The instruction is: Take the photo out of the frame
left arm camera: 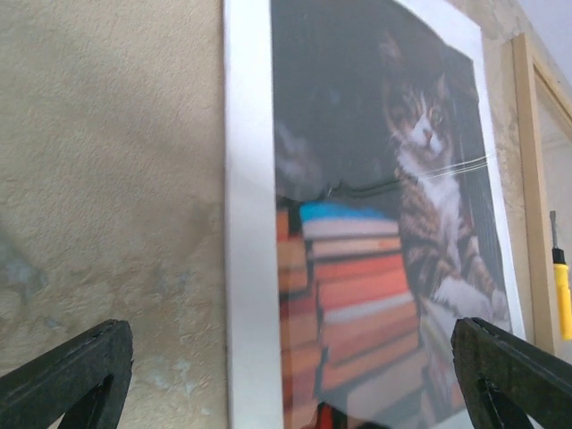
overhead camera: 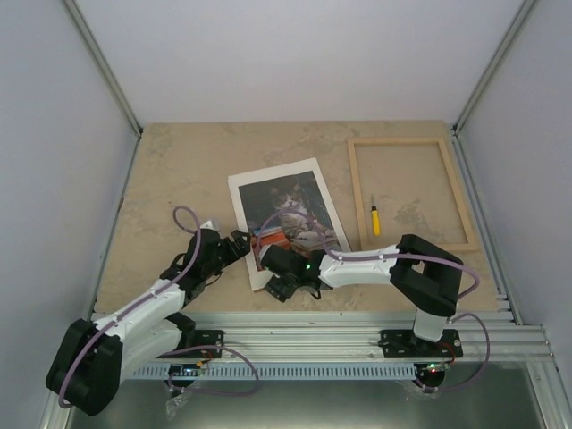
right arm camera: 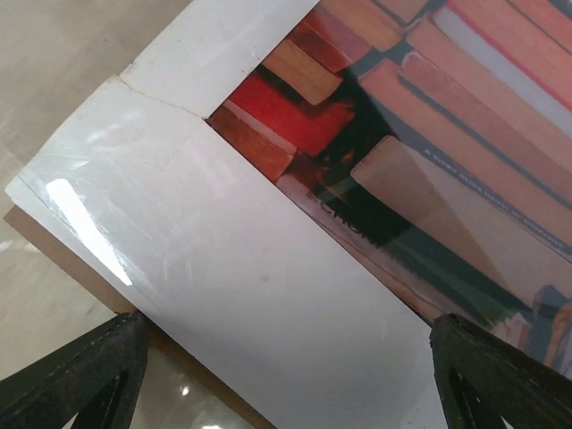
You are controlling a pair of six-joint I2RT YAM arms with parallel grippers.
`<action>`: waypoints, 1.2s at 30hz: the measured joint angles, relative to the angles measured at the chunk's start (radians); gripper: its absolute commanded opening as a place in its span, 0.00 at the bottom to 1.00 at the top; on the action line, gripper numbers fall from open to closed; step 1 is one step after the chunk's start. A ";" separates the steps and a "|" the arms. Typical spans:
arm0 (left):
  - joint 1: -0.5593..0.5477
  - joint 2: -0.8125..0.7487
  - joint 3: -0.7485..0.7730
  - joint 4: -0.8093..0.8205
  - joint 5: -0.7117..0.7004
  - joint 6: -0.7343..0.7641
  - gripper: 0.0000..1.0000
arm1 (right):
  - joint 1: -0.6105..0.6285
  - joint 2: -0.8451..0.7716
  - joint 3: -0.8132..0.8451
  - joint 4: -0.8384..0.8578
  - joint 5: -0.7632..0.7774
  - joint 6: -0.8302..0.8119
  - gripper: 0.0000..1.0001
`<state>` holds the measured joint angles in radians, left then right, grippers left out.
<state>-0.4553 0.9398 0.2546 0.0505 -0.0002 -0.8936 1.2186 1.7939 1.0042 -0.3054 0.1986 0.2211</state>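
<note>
The photo (overhead camera: 293, 213), a tabby cat among orange-red books, lies face up in a stack at the table's middle, bordered by a white mat (overhead camera: 268, 173). The pale wood frame (overhead camera: 355, 192) lies empty at the back right, apart from the photo. My left gripper (overhead camera: 242, 244) is open at the stack's left edge; in its wrist view its fingers (left arm camera: 71, 375) straddle the photo (left arm camera: 384, 223) and mat (left arm camera: 246, 223). My right gripper (overhead camera: 277, 272) is open over the stack's near edge; its wrist view shows the photo (right arm camera: 429, 116), the mat (right arm camera: 223, 268) and a brown backing board edge (right arm camera: 54, 241).
A yellow-handled screwdriver (overhead camera: 375, 219) lies inside the frame; it also shows in the left wrist view (left arm camera: 560, 286) beside the frame moulding (left arm camera: 527, 161). A glossy clear sheet seems to cover the photo. White walls close the table on three sides.
</note>
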 measured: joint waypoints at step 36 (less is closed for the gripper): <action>0.004 0.167 -0.043 0.177 0.279 -0.074 0.99 | -0.235 -0.397 -0.360 0.319 0.032 -0.037 0.89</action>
<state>-0.4511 1.1065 0.2119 0.2272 0.2790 -0.9676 0.9836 1.3964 0.6441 0.0139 0.2310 0.1844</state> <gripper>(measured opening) 0.992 0.887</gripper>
